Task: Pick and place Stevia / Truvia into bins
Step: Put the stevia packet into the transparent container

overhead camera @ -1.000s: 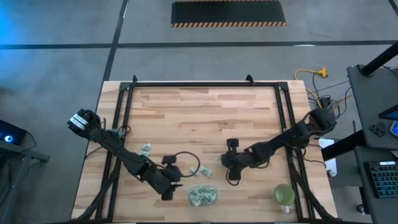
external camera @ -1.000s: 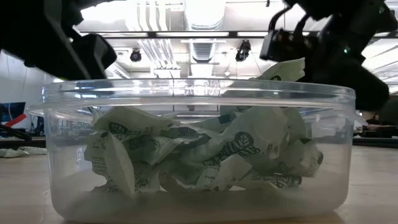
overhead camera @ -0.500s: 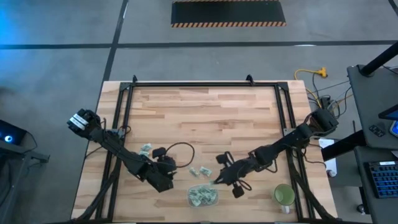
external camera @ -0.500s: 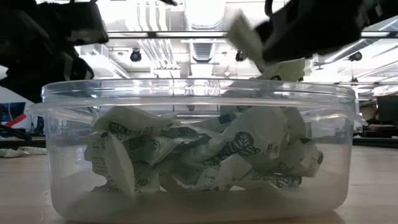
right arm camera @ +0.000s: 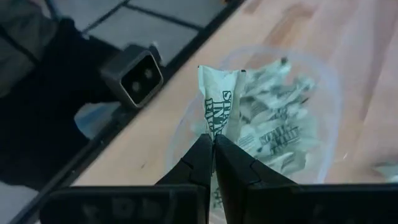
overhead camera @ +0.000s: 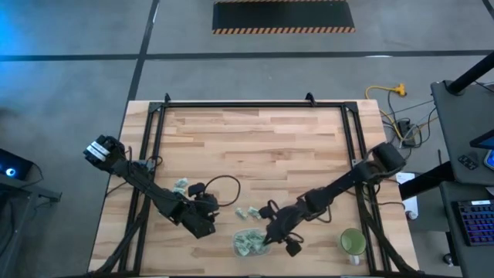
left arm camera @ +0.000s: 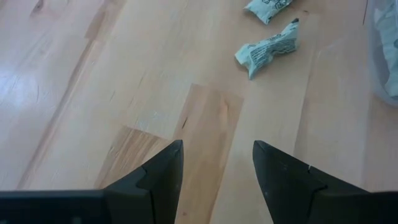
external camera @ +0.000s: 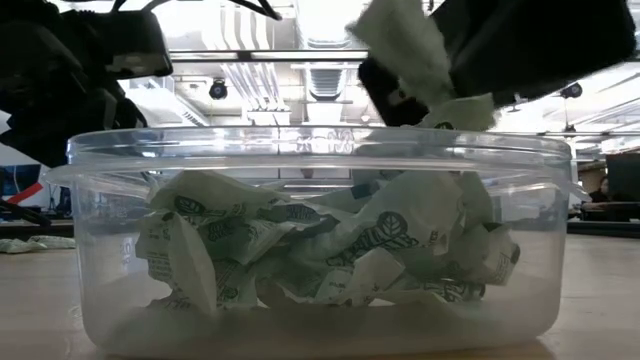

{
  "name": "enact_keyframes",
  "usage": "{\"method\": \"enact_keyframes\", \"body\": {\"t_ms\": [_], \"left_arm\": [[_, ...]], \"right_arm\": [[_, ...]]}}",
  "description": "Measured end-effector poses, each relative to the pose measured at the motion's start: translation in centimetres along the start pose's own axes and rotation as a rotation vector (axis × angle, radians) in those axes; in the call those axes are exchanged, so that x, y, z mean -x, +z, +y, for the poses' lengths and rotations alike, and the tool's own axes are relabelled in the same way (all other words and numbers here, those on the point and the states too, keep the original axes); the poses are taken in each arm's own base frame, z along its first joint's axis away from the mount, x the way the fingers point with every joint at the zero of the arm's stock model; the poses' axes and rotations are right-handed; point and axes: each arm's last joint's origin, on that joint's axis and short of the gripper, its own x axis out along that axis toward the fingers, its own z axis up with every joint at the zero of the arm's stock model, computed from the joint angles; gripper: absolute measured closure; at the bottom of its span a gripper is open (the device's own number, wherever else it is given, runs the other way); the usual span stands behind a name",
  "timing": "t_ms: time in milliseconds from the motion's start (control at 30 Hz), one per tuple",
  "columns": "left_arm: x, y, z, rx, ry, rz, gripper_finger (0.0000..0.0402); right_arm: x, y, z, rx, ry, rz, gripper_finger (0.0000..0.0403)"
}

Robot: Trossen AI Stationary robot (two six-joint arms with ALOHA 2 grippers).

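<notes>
The clear plastic bin (overhead camera: pixel 251 244) sits near the table's near edge and holds several crumpled green-and-white sachets (external camera: pixel 330 240). My right gripper (overhead camera: pixel 267 238) hangs just above the bin's right rim, shut on one sachet (right arm camera: pixel 214 109). My left gripper (left arm camera: pixel 217 152) is open and empty, low over bare wood to the left of the bin. Two loose sachets (left arm camera: pixel 267 51) lie flat on the table ahead of it, beside the bin (left arm camera: pixel 385 50). Another sachet (overhead camera: pixel 181 185) lies farther left. My right gripper pinches one sachet by its lower end (right arm camera: pixel 213 134) between the two fingers. The sachet stands out beyond the fingertips, lifted clear above the bin's opening (right arm camera: pixel 323 81). In the low view it shows above the bin's rim (external camera: pixel 405 45).
A round green cup (overhead camera: pixel 353 242) stands at the near right corner. Black frame rails (overhead camera: pixel 154 131) run along the table's left, far and right sides. A dark cable (overhead camera: pixel 228 193) loops from the left gripper. Bare wood fills the table's far half (overhead camera: pixel 255 139).
My right gripper has travelled from the table's middle toward the near edge and leftward, carrying the sachet until it hangs over the bin. My left gripper has drawn back from the bin's left side, a little toward the far edge.
</notes>
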Motion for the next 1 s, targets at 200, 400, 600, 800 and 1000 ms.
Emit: {"method": "enact_keyframes", "body": {"t_ms": [200, 400, 600, 800, 1000], "left_arm": [[0.0, 0.0, 0.0, -0.001, 0.0, 0.001, 0.0224], [0.0, -0.1, 0.0, -0.004, -0.005, 0.014, 0.0224], [0.0, -0.1, 0.0, -0.001, -0.012, 0.014, 0.0224], [0.0, -0.1, -0.1, -0.001, -0.014, 0.014, 0.0224], [0.0, 0.2, -0.3, 0.017, -0.036, -0.006, 0.0224]], "right_arm": [[-2.0, 0.2, -0.3, -0.019, 0.003, 0.095, 0.0394], [-3.3, 0.7, -0.6, -0.015, 0.004, 0.22, 0.039], [-3.6, 1.0, -0.3, 0.015, 0.01, 0.231, 0.0342], [-2.8, 1.7, -0.2, 0.019, 0.008, 0.204, 0.0277], [-1.9, 2.5, 0.0, 0.052, 0.003, 0.172, 0.0242]]}}
